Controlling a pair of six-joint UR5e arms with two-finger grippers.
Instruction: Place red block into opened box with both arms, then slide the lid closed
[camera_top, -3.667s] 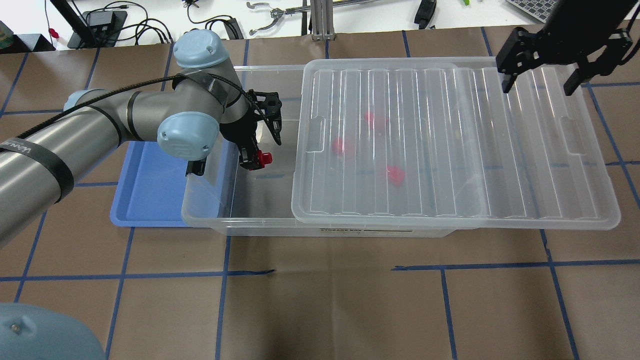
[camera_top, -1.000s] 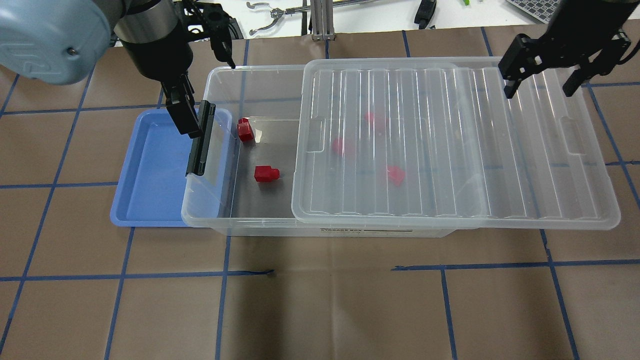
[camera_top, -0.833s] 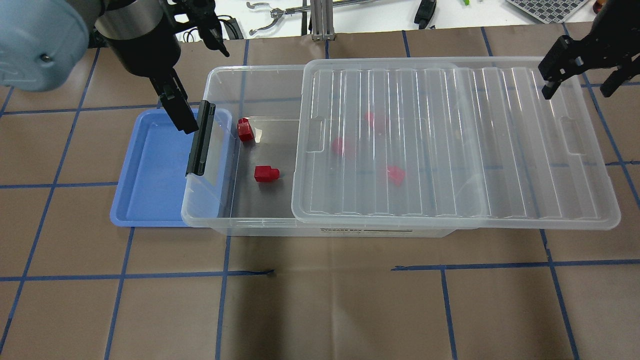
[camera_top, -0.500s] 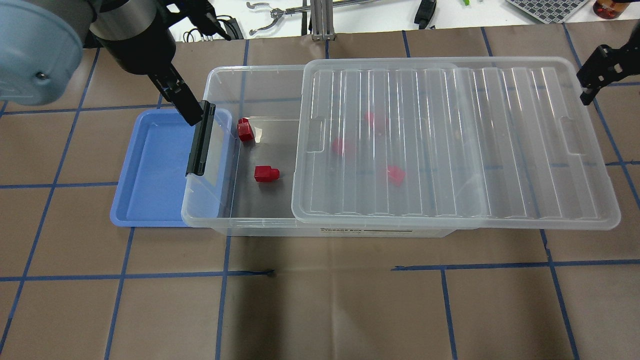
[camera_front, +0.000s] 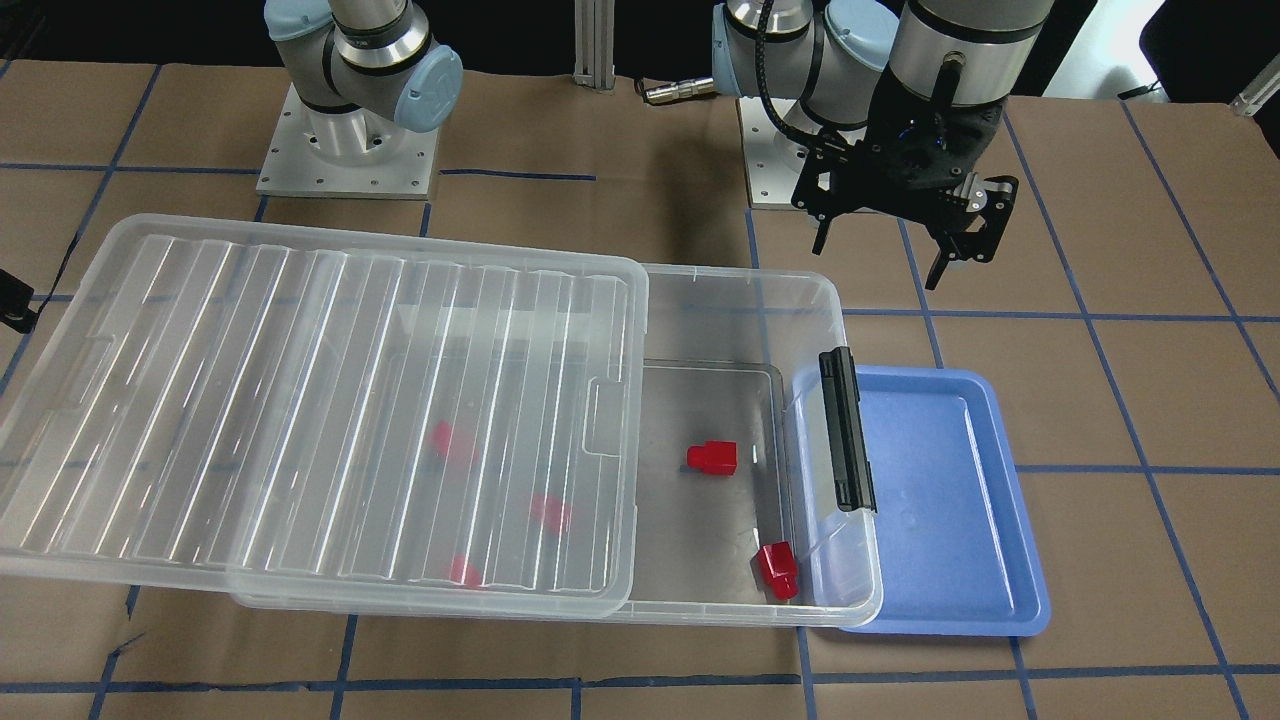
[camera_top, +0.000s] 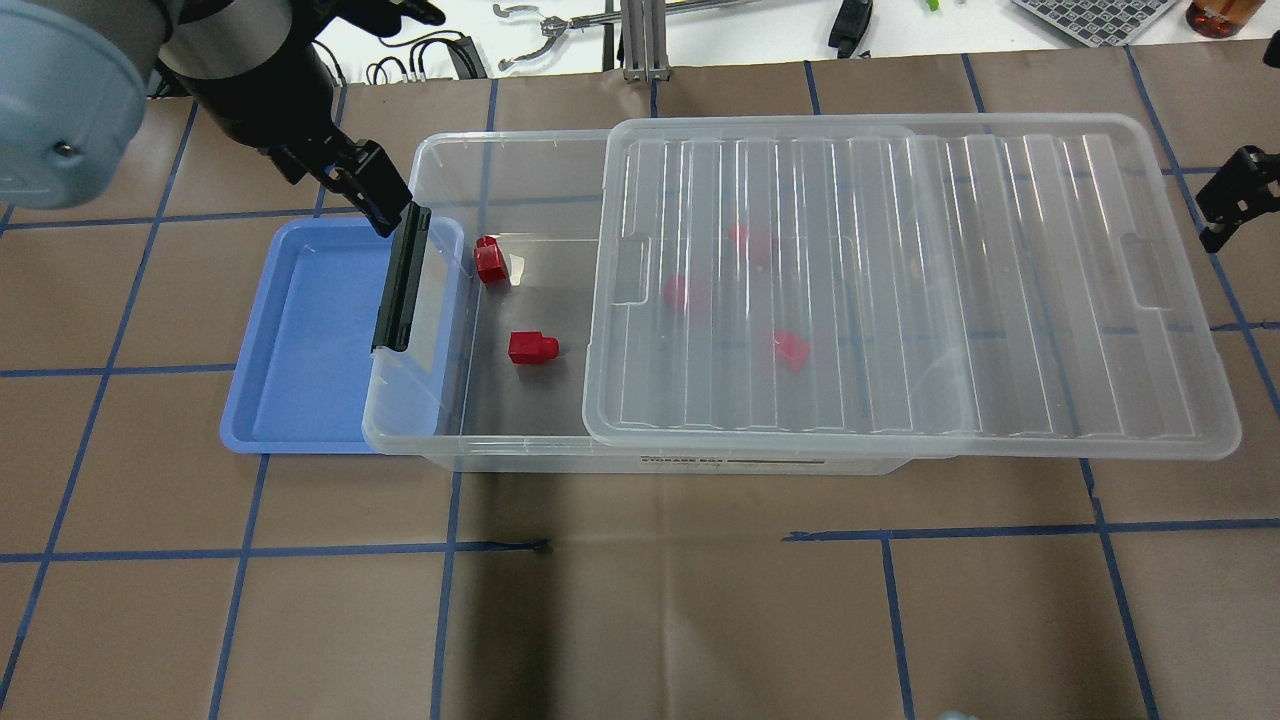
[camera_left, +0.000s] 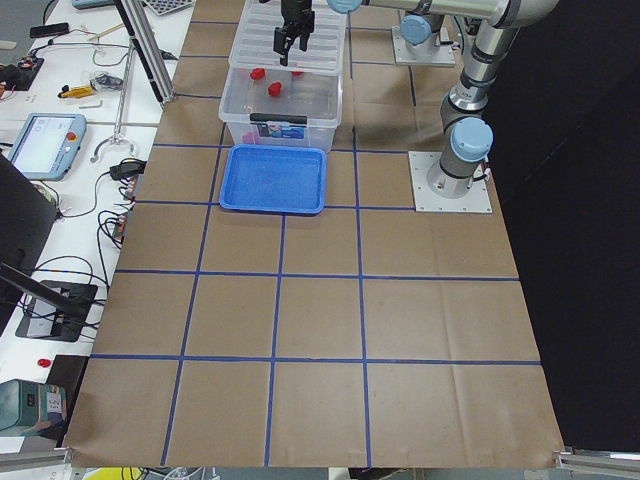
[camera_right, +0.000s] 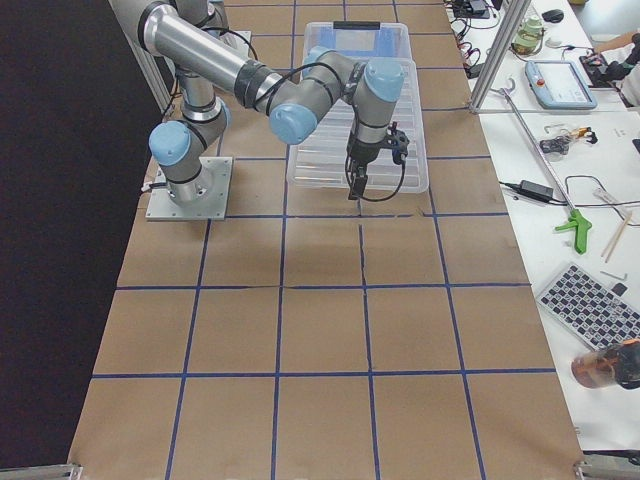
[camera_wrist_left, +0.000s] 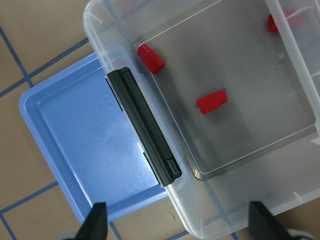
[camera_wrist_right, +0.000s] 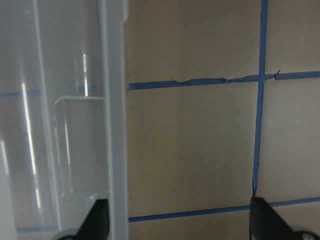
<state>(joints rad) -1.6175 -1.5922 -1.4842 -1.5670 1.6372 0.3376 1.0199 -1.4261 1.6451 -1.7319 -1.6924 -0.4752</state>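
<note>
Uncovered end of box (camera_top: 520, 452): red block (camera_top: 532, 347) on the floor, mid-width; second block (camera_top: 490, 261) farther back, beside the latch-end wall. Three more blurred under lid (camera_top: 900, 290), which overhangs box's right end. Above latch bar (camera_top: 402, 280): left gripper (camera_front: 880, 262), fingers (camera_wrist_left: 97, 222) spread, empty. Off lid's right edge, over bare surface (camera_top: 700, 620): right gripper (camera_wrist_right: 180, 220), fingers spread, empty.

bright, even overhead light; glare streaks the lid (camera_front: 330, 420), wrist views soft.
</note>
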